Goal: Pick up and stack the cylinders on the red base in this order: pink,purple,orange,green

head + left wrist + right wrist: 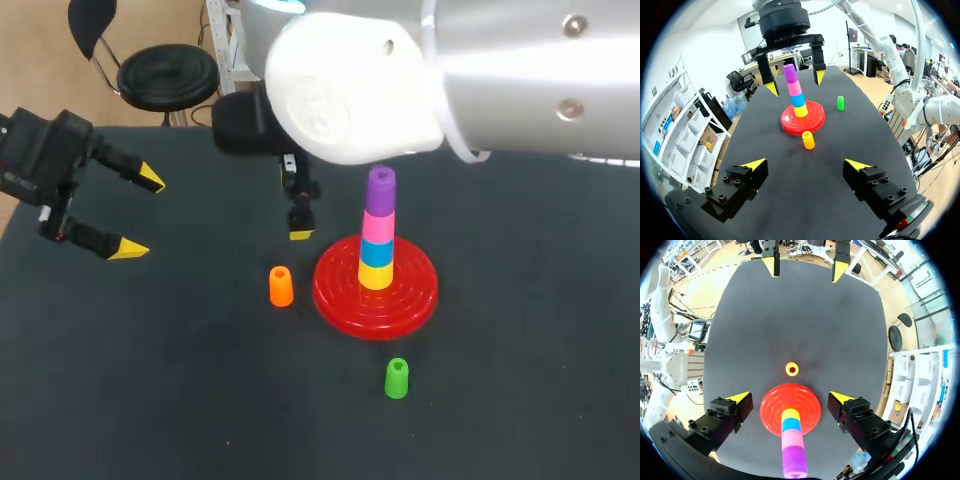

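Observation:
The red base (345, 290) holds a stack of yellow, blue, pink (377, 228) and purple (380, 190) cylinders. My right gripper (790, 397) hangs open above it, its fingers apart to the left of the purple cylinder (794, 457) without touching it. In the head view only one of its fingers (300, 218) shows, left of the stack. The orange cylinder (281, 286) stands just left of the base, and the green cylinder (397, 378) stands in front of it. At the far left my left gripper (140, 214) is open and holds nothing, with the orange cylinder (808, 140) ahead of it.
The dark table (150, 400) stretches around the base. My right arm's large white link (350, 85) hangs over the back middle and hides the table behind the stack.

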Available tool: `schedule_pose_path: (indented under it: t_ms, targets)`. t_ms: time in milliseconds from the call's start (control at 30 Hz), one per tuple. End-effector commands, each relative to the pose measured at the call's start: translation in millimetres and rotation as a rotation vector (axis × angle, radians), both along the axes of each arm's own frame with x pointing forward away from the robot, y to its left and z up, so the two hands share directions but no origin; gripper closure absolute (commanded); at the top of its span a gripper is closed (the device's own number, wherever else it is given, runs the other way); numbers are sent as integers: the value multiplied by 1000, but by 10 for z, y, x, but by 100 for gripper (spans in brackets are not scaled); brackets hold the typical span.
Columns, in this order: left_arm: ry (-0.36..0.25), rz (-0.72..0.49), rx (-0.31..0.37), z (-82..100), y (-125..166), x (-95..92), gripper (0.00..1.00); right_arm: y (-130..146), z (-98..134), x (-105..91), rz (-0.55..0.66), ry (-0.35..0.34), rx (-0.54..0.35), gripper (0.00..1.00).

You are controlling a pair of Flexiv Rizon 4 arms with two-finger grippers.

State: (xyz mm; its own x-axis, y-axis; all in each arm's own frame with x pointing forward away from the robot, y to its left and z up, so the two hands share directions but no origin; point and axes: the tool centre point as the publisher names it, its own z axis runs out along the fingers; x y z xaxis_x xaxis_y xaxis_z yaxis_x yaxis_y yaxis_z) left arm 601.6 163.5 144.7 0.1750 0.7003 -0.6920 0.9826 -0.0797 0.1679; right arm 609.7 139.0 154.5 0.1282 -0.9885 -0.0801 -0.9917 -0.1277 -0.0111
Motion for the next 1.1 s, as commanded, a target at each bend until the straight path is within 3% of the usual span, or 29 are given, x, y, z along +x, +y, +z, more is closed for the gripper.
schedule_pose_path:
  t_ms: [33, 200, 500, 900, 1100]
  targets:
    - [-4, -1, -4, -9, 13, -7, 0, -2, -105, -22, -8, -14, 18, 0]
    - [-4, -1, -4, -9, 13, -7, 0, 46, -282, -68, -8, -3, 23, 0]
    - [-4, -1, -4, -9, 13, -7, 0, 165, -579, -163, 6, -51, -1, 0]
    - [-4, -1, -4, -9, 13, -7, 0, 163, -818, -208, 5, -2, -9, 0]
    - [-4, -1, -4, -9, 13, -7, 0, 230, -898, -193, 17, -8, 4, 0]
